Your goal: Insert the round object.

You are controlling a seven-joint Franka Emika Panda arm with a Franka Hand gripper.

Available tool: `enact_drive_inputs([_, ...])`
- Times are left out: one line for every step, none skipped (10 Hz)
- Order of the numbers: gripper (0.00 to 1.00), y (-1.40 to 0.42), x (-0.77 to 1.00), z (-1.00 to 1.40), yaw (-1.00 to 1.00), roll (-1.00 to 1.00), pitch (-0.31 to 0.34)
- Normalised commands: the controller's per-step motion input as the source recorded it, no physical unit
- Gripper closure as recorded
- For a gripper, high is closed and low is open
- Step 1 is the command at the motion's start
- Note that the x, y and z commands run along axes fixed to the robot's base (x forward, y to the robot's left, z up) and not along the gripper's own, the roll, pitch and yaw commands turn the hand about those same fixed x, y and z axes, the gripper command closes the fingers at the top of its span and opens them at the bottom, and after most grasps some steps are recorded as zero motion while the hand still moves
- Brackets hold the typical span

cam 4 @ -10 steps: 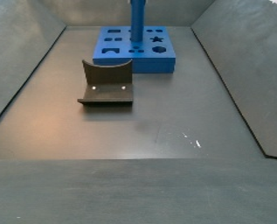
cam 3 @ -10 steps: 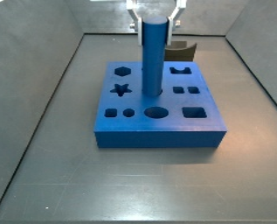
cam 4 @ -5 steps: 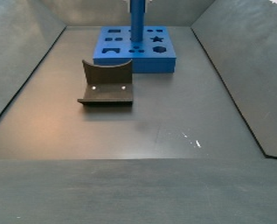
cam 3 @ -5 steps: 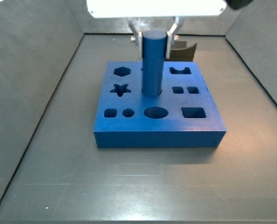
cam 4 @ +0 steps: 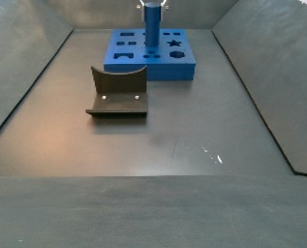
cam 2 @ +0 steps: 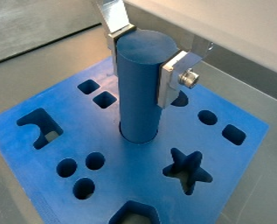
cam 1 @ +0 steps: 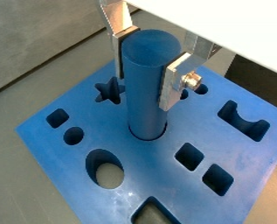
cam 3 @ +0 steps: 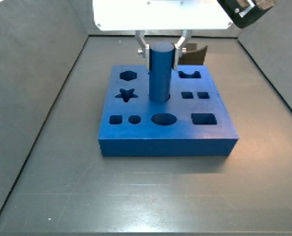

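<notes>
Grey floor (cam 3: 135,194) and grey walls enclose the work area, and on the floor lies the flat blue block (cam 3: 167,138) with its shaped holes, among them a star (cam 2: 187,168), a hexagon (cam 3: 128,76) and an oval (cam 1: 104,168). Near the block in a side view stands the fixture (cam 4: 117,94), a dark L-shaped bracket on its base plate, apart from the block. Upright in a round hole near the middle of the block stands the round object (cam 1: 147,87), a plain blue cylinder peg, its lower end already inside the hole and most of its length rising above the block's top face in both wrist views (cam 2: 143,87). Over it hangs the gripper (cam 1: 150,45), and its silver fingers (cam 1: 178,83) sit on opposite sides of the peg's upper part, the jaws pinching the peg. In a side view the gripper (cam 3: 163,41) shows just under the pale body of the wrist.
</notes>
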Motion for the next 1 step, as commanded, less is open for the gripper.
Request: enact_drive_inputs([1.00, -0.02, 0.00, 0.00, 0.00, 0.02, -0.006])
